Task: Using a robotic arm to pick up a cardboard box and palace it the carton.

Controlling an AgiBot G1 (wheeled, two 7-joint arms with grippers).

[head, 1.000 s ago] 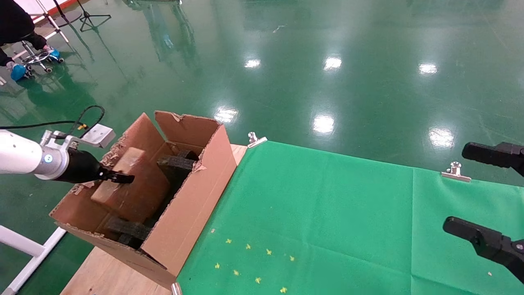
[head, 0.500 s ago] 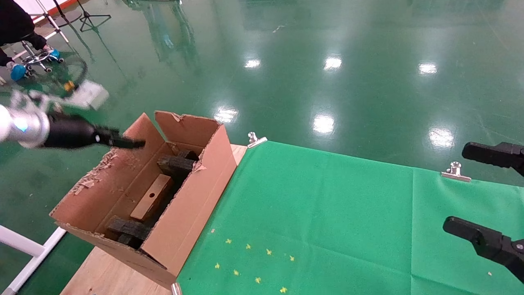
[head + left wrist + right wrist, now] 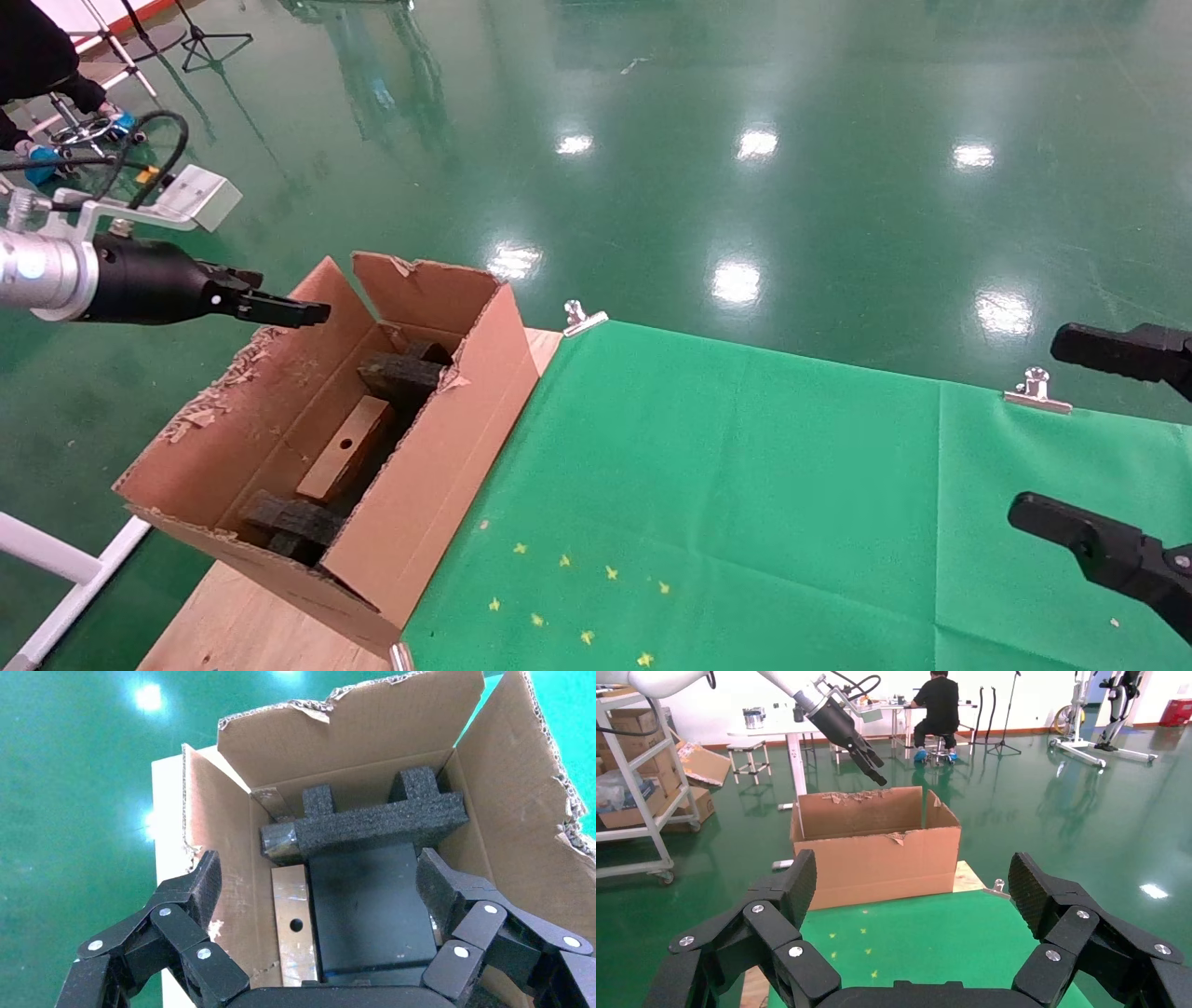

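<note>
The carton (image 3: 447,438) stands open at the table's left end, with ragged flaps and black foam blocks (image 3: 400,373) inside. The small reddish-brown cardboard box (image 3: 346,445) lies inside it on its narrow side, round hole facing up, beside a black slab (image 3: 369,913). It also shows in the left wrist view (image 3: 294,924). The robotic arm's left gripper (image 3: 289,303) hovers above the carton's far-left flap, open and empty. In the left wrist view (image 3: 320,881) it looks down into the carton (image 3: 365,734). My right gripper (image 3: 1071,433) is parked open at the right.
A green cloth (image 3: 745,485) covers the table, held by metal clips (image 3: 582,319) (image 3: 1036,391). Bare wood (image 3: 242,624) shows under the carton. A white frame rail (image 3: 56,578) stands low on the left. A seated person (image 3: 37,56) is far off on the left.
The left gripper let go of the cardboard box, which dropped lower inside the carton between the foam blocks. The gripper then rose up and out over the far-left flap. The right arm stayed still.
</note>
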